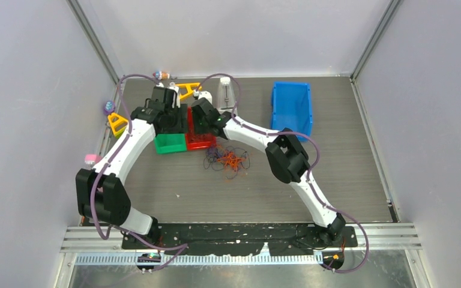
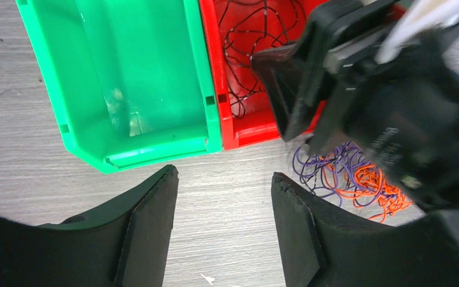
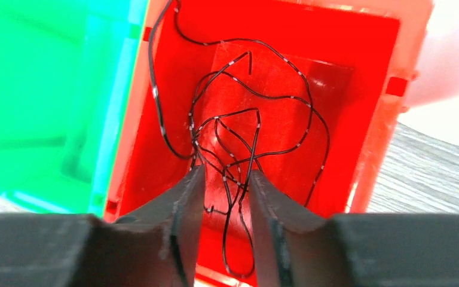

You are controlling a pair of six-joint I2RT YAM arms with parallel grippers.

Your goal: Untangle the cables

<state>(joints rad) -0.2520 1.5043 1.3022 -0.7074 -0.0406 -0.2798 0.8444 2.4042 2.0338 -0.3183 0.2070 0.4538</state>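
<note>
A clump of orange, purple and black cables (image 1: 227, 159) lies on the table just in front of the red bin (image 1: 207, 144); the left wrist view shows this cable clump (image 2: 358, 179) at its right. One loose black cable (image 3: 245, 125) is coiled inside the red bin (image 3: 370, 119). My right gripper (image 3: 227, 173) hangs over that bin, its jaws a little apart, with black strands running loose between them. My left gripper (image 2: 224, 176) is open over the green bin (image 2: 125, 78), holding nothing.
The green bin (image 1: 169, 144) touches the red bin's left side. A blue bin (image 1: 291, 108) stands at the back right. Yellow pieces (image 1: 187, 90), a clear cup (image 1: 225, 93) and small items line the back and left edge. Walls enclose the table.
</note>
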